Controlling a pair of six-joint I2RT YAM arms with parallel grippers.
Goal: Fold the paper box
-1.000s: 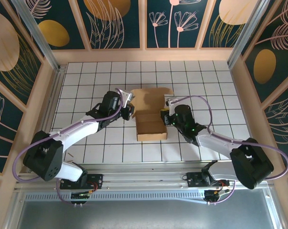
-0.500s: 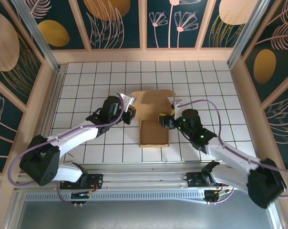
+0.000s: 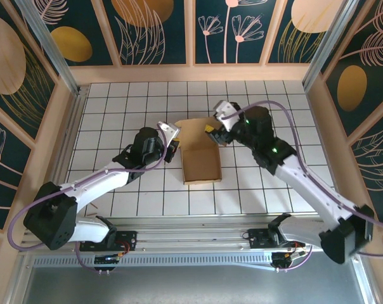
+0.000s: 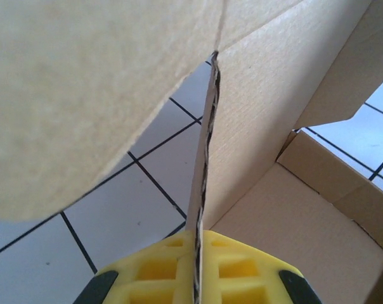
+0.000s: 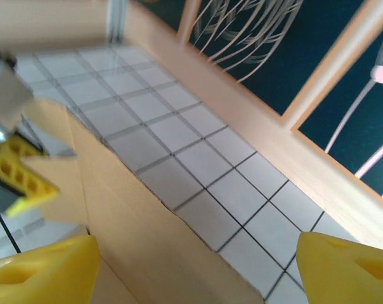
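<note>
Bare white tiles of the gridded table ran from the wooden rail on the left to the left arm, which lay low and diagonal from its base toward the middle. The left gripper was pressed together on the upright left wall of the paper box, its yellow fingers pinching the cardboard edge. The box sat mid-table, tray open upward. The right gripper hung over its rear flap, 2 fingertips spread wide, the right arm reaching in high, with open tiles beyond

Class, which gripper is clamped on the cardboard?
The left gripper: its jaws pinch a wall of the paper box; the right gripper has its jaws open.
</note>
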